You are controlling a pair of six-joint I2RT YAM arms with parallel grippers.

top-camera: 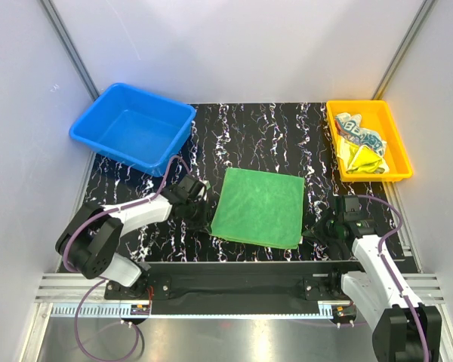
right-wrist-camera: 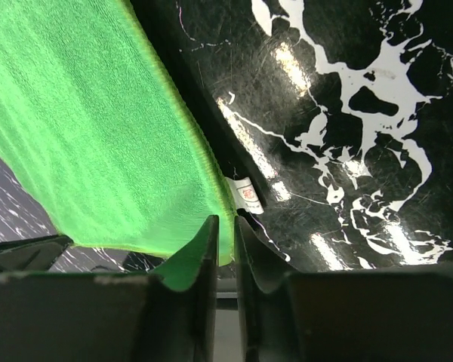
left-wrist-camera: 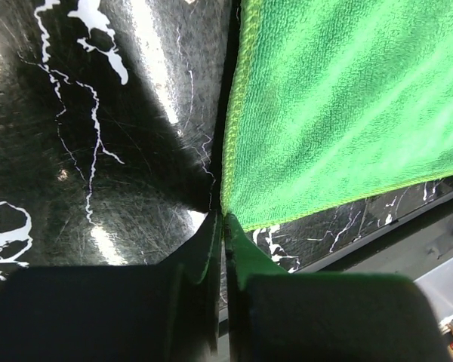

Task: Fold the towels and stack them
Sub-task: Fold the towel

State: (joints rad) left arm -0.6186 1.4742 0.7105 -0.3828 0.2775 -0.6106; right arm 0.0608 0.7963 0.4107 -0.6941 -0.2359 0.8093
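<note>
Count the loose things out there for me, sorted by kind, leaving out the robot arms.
Towels: 3 (green towel, striped towel, yellow towel)
Bins: 2 (blue bin, yellow bin)
Total: 5

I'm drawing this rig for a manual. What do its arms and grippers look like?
The left arm and right arm have white links between black joints, with purple cables looping alongside. The left gripper and right gripper each have two dark tapered fingers.
</note>
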